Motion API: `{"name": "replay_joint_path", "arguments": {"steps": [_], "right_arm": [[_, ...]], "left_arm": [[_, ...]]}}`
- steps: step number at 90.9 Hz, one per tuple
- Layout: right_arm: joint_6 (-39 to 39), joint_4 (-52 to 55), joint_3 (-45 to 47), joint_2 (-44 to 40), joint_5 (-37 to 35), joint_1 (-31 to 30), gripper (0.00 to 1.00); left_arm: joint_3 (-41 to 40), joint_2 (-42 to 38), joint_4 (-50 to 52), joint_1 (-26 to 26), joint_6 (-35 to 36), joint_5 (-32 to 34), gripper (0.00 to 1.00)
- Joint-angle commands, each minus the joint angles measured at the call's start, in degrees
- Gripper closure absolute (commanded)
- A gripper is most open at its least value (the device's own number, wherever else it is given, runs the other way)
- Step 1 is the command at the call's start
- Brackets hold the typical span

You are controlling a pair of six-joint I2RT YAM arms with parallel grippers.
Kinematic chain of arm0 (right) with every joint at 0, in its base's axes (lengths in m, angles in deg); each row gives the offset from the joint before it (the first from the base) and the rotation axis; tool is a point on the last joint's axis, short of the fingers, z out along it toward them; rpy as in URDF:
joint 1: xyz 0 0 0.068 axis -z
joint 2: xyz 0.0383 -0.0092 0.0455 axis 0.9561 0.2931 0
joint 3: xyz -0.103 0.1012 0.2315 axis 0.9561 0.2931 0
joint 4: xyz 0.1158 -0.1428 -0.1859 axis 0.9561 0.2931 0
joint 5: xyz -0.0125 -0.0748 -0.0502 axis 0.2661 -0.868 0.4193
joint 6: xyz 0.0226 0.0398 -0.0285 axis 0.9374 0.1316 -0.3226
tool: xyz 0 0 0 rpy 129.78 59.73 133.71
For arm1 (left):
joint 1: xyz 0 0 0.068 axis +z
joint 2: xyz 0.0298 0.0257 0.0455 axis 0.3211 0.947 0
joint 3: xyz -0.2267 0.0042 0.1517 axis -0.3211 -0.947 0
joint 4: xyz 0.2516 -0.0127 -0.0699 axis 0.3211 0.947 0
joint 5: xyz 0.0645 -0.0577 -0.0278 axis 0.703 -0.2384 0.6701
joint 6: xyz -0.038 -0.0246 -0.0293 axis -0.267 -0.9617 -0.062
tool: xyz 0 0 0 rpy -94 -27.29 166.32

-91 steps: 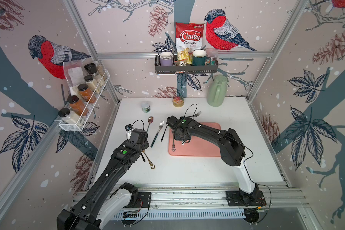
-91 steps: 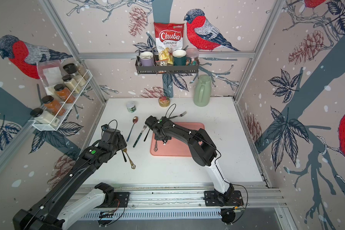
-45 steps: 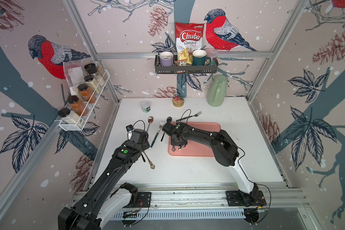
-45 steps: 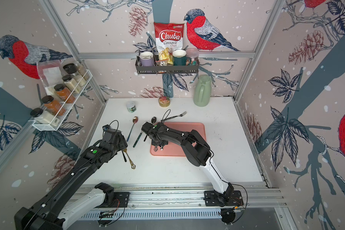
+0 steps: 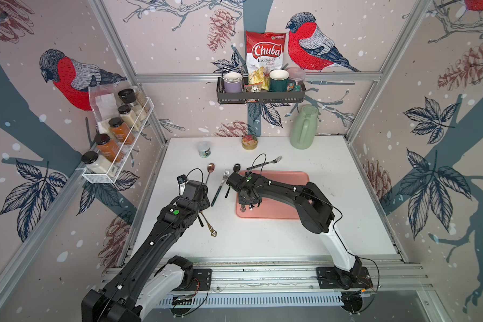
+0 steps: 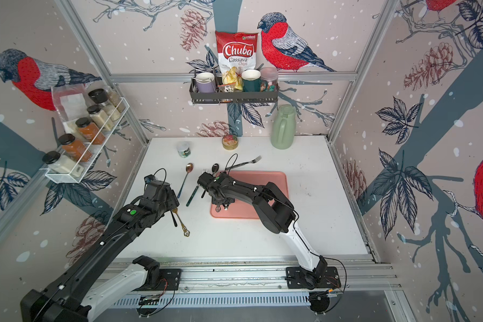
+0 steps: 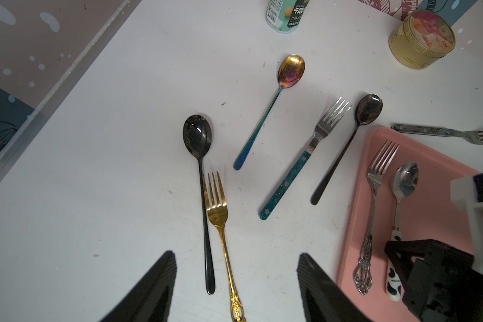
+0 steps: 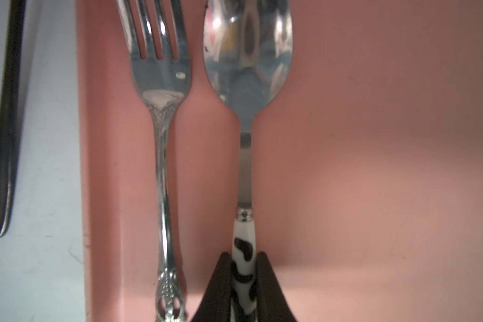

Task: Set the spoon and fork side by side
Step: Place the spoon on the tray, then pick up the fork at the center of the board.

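One move seemingly remains: release. Right end effector (image 8: 243, 255) clamps cow-print-handled spoon (image 8: 248, 55), 3 o'clock of ornate silver fork (image 8: 161, 80); left end effector (image 7: 234, 254) open.

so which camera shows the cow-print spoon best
Right wrist: the cow-print spoon fills the frame, handle in the right gripper, beside the silver fork. Left wrist shows it small; both top views mostly hide it under the arm.
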Motion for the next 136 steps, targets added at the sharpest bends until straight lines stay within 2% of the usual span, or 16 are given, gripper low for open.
{"name": "replay_joint_path", "arguments": {"steps": [1, 7, 17, 28, 49, 60, 71, 83, 90, 96, 102, 136], "right_arm": [[-0.06, 0.72, 0.63, -0.12, 1.44, -0.44, 0.78], [0.35, 1.12, 0.09, -0.20, 1.79, -0.47, 0.63], [0.53, 3.47, -0.99, -1.43, 1.19, -0.27, 0.47], [0.14, 5.45, -0.19, -5.72, -2.20, -0.31, 0.41], [-2.06, 6.57, 3.17, -15.04, -4.89, 0.67, 0.40], [-3.98, 5.14, 6.14, -19.24, -6.39, 0.92, 0.42], [-5.90, 0.24, 12.48, -24.03, -6.92, 1.82, 0.44], [-7.67, -7.96, 21.91, -29.97, -5.45, 3.82, 0.44], [-8.40, -11.89, 25.98, -32.70, -4.91, 4.47, 0.44], [-8.71, -13.38, 27.76, -33.72, -3.95, 5.16, 0.44], [-9.00, -13.35, 28.02, -33.76, -3.46, 5.41, 0.44], [-9.01, -12.50, 28.49, -32.95, -2.24, 6.18, 0.44]], "left_arm": [[-0.34, 0.05, -2.02, -0.18, 0.52, 0.01, 0.30], [-0.34, 0.20, -2.14, -0.17, 0.59, -0.09, 0.30], [-0.37, 0.19, -2.06, -0.25, 1.18, -0.59, 0.30], [-0.50, -0.28, -1.89, -0.19, 1.73, -0.91, 0.30], [-1.23, 0.41, -3.69, -0.25, 3.12, -3.97, 0.29], [-0.48, 5.50, -2.99, -0.60, 3.23, -5.62, 0.29], [-0.22, 10.71, -1.70, -3.05, 1.42, -4.46, 0.31], [-2.52, 12.54, -0.91, -3.69, -2.71, -2.42, 0.34], [-4.00, 12.95, -0.68, -3.68, -4.48, -1.70, 0.41], [-6.10, 13.06, -1.79, -3.68, -6.25, -0.91, 0.57], [-8.65, 13.55, -4.77, -3.29, -6.99, -1.32, 0.63], [-10.04, 24.53, -11.62, -2.52, -6.97, -2.17, 0.64]]}}
